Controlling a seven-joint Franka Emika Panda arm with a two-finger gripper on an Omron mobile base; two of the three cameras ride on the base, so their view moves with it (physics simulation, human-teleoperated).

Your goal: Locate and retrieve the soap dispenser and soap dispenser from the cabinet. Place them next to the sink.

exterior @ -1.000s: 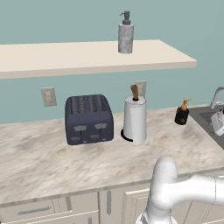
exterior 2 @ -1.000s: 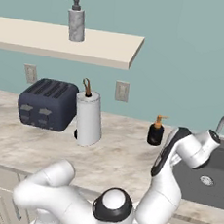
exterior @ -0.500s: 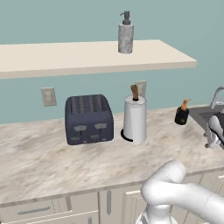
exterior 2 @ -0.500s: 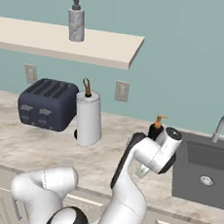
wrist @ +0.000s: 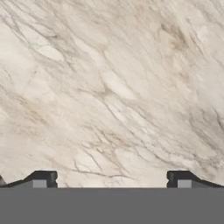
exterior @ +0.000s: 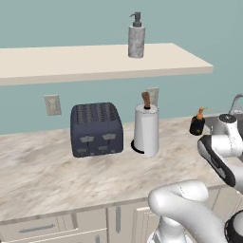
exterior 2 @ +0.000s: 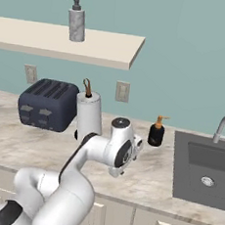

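Note:
The grey speckled soap dispenser (exterior: 136,38) (exterior 2: 76,23) stands upright on the cabinet (exterior: 95,62) (exterior 2: 91,48), the long cream wall shelf. The squat black soap dispenser (exterior: 197,124) (exterior 2: 156,134) with an orange pump stands on the marbled countertop (wrist: 109,87), just left of the sink (exterior 2: 202,163) and its curved faucet (exterior 2: 223,128). My gripper (wrist: 112,180) is open, pointing down at bare countertop with nothing between its fingertips (wrist: 43,178). The hand (exterior 2: 122,152) hangs over the counter, left of and nearer than the black dispenser.
A dark blue toaster (exterior: 96,129) (exterior 2: 47,110) and a white paper-towel roll (exterior: 146,129) (exterior 2: 89,113) stand at the back of the counter under the shelf. Beige cabinet doors and drawers (exterior: 71,225) run below the counter edge.
The arm has swung left, from over the sink's edge to over the counter in front of the black dispenser. Its jaws stayed open. Both dispensers have not moved.

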